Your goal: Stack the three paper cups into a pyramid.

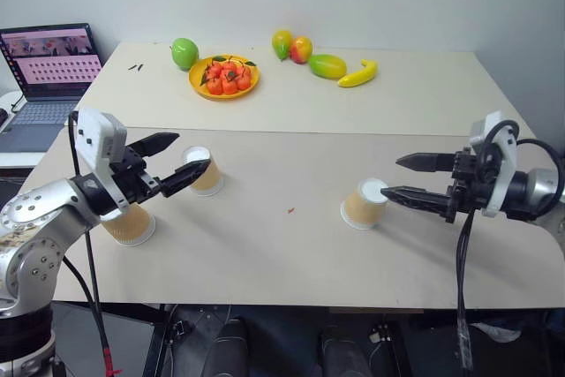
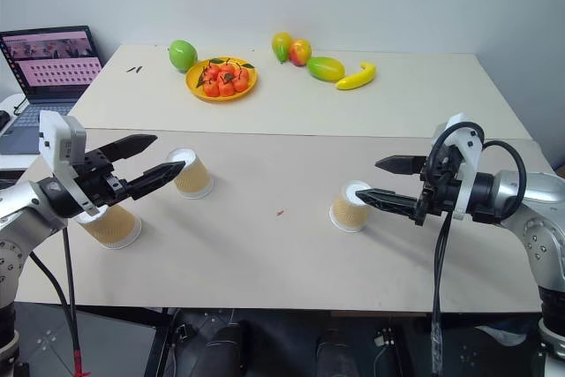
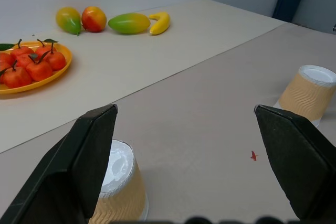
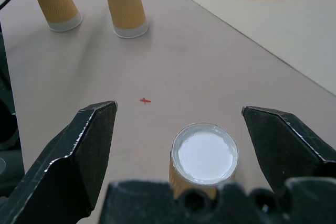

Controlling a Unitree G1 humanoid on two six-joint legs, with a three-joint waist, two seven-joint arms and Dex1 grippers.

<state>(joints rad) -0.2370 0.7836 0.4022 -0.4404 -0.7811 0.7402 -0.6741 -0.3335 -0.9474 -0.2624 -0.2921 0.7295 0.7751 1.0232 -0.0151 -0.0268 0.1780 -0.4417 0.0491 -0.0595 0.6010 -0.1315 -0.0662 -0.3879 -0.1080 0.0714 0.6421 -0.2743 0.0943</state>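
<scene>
Three paper cups stand upside down on the tan table, white flat ends up. One cup [image 1: 205, 171] is at the left, with the tip of my left gripper's lower finger beside its top. A second cup [image 1: 129, 223] stands nearer the front left, partly behind that arm. The third cup [image 1: 365, 204] is right of centre. My left gripper [image 1: 192, 151] is open and holds nothing. My right gripper [image 1: 390, 176] is open too, and its lower finger points at the third cup's top. The right wrist view shows that cup [image 4: 203, 157] low between the spread fingers.
At the back are an orange plate [image 1: 222, 95] of tangerines, a green apple [image 1: 184, 52], two round fruits [image 1: 291, 45], a mango [image 1: 327, 65] and a banana [image 1: 357, 73]. A laptop [image 1: 48, 68] sits off the table's left. A small red mark [image 1: 290, 211] lies between the cups.
</scene>
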